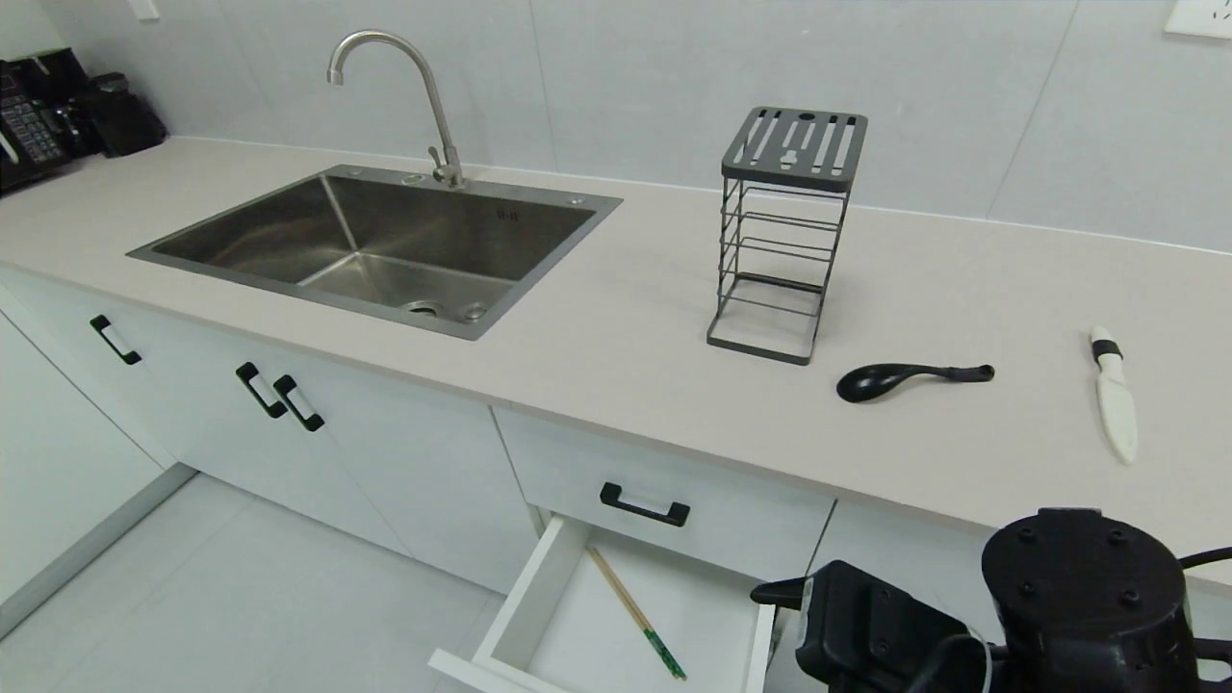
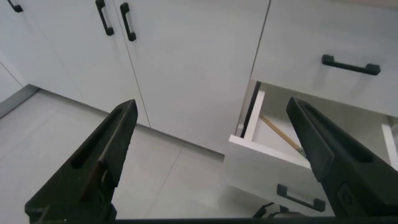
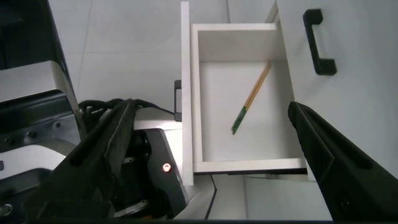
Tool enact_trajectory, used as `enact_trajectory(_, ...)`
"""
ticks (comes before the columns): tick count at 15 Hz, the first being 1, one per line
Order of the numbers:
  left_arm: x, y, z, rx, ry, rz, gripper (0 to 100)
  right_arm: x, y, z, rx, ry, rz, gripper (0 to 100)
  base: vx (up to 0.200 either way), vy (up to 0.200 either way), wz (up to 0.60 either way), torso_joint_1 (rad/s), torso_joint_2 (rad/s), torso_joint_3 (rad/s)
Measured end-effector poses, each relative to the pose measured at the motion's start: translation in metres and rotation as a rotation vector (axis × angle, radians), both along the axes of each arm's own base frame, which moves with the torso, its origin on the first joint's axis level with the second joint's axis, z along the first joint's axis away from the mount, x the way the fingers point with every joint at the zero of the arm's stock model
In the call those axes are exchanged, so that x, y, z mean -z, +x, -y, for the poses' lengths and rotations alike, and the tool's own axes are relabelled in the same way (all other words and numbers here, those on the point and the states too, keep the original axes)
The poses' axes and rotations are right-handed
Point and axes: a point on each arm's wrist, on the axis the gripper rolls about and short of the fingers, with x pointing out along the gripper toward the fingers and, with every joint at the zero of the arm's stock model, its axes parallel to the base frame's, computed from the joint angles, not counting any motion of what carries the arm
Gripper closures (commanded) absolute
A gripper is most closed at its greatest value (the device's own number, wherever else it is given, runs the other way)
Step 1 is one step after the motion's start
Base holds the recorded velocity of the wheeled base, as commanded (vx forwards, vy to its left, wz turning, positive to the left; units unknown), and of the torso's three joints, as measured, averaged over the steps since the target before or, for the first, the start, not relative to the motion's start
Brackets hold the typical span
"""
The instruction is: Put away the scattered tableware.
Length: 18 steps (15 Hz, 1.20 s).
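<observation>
Just beside the rack [image 1: 784, 231] on the desk [image 1: 616, 318], the black spoon [image 1: 905, 377] is lying, with the white knife [image 1: 1114, 393] farther from the rack. Our left claw [image 2: 211, 106] and right claw [image 3: 210, 104] are hanging wide and empty, below the rack by the open drawer [image 1: 525, 606]. We are advising pinching the spoon's slim handle squarely from above.

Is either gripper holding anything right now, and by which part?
Nothing is held: the left gripper and the right gripper are both open and empty.
</observation>
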Motion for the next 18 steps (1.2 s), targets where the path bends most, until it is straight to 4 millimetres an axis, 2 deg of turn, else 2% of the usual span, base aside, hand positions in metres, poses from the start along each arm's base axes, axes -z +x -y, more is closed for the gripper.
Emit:
enact_trajectory(5, 0.000, 0.000, 0.000, 0.000, 0.000, -0.002, 0, -0.009, 0.015, -0.012, 0.020, 0.033, 0.020, 0, 0.000, 0.000, 0.00, 0.282, -0.52, -0.248)
enact_trajectory(12, 0.000, 0.000, 0.000, 0.000, 0.000, 0.000, 0, 0.006, 0.037, -0.012, 0.044, 0.035, -0.056, 0, 0.000, 0.000, 0.00, 0.299, -0.58, -0.286)
enact_trajectory(16, 0.000, 0.000, 0.000, 0.000, 0.000, -0.001, 0, 0.017, 0.067, -0.003, 0.180, 0.095, -0.140, 0, 0.000, 0.000, 0.00, 0.103, -0.21, -0.101)
enact_trajectory(18, 0.000, 0.000, 0.000, 0.000, 0.000, -0.001, 0, 0.025, 0.078, 0.017, 0.304, 0.067, -0.147, 0, 0.000, 0.000, 0.00, 0.000, 0.00, 0.000)
